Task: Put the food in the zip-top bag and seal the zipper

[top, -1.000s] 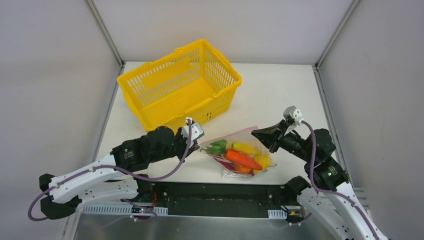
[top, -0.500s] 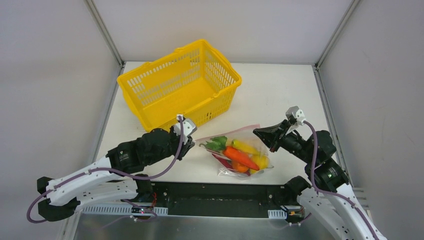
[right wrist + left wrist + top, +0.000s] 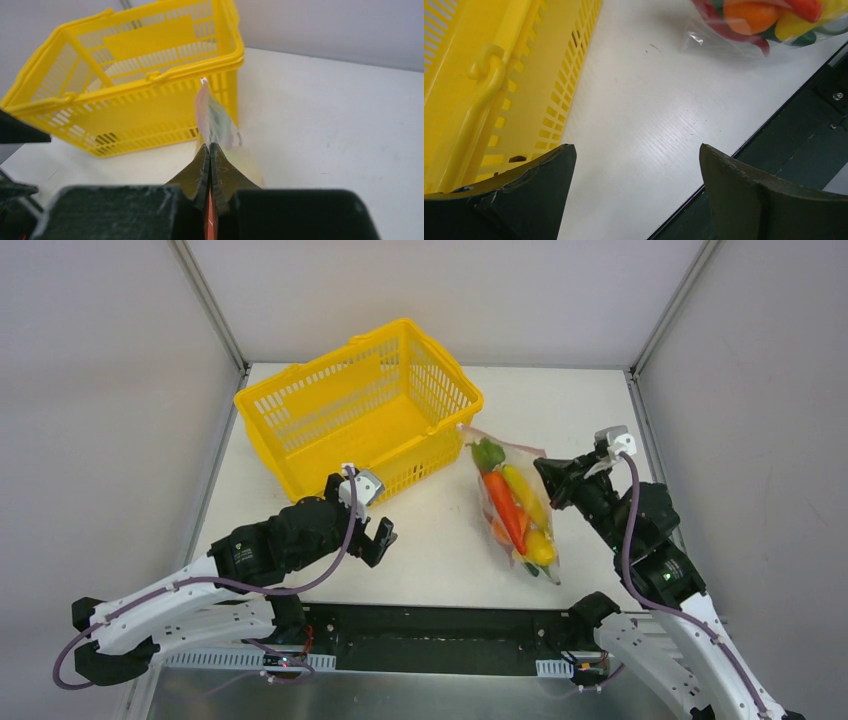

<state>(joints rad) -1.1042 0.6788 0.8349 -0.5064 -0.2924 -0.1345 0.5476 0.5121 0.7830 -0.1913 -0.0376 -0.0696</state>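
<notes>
The zip-top bag [image 3: 512,512] is clear and holds the food: a green pepper [image 3: 487,454], a long orange-red piece [image 3: 506,512] and yellow pieces [image 3: 538,545]. The pink zipper [image 3: 500,442] runs along the bag's far edge. My right gripper [image 3: 548,468] is shut on the bag's upper right edge. In the right wrist view the bag [image 3: 216,122] rises edge-on out of that closed gripper [image 3: 210,146]. My left gripper [image 3: 382,540] stands open to the left of the bag, apart from it. In its own view this gripper [image 3: 636,149] holds nothing, and the bag's corner [image 3: 744,30] lies far ahead.
A yellow plastic basket [image 3: 360,405] stands at the back left, and the bag's far corner comes close to its right wall. The basket's side [image 3: 499,85] is right beside my left gripper's left finger. A black strip [image 3: 450,625] runs along the near table edge.
My left gripper let go of the bag, opened wide and moved only a little to the left. The right gripper swung the bag to the right and away, so it now lies lengthwise.
</notes>
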